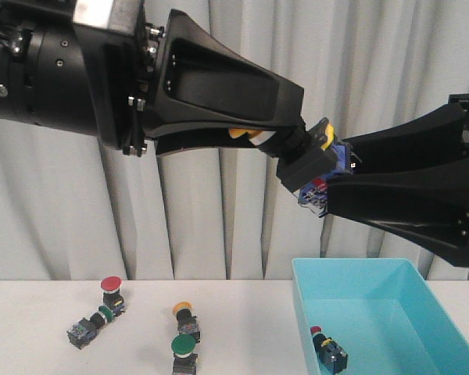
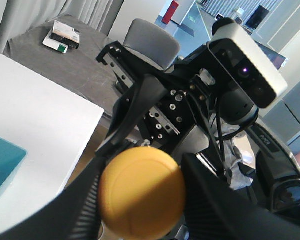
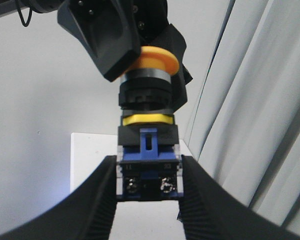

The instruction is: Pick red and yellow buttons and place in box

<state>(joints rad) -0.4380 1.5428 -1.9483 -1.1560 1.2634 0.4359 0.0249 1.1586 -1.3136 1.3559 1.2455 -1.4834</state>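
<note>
Left pincer (image 1: 285, 141) | grips yellow button (image 1: 309, 160) cap; right pincer (image 1: 332, 183) grips body; axis slanted

Front view evenly lit, soft shadows on the worktop (image 1: 39, 312) — near arms loom large, slightly soft. Left wrist view: yellow cap (image 2: 142, 192) close and blurred, bright daylight behind. Right wrist view sharp in the middle, hand fingers (image 3: 97, 200) dark — curtain (image 3: 260, 125) bright.

Above the turquoise box (image 1: 434, 301) the way down stands open; only a red button (image 1: 327, 349) occupies its near-left corner.
</note>
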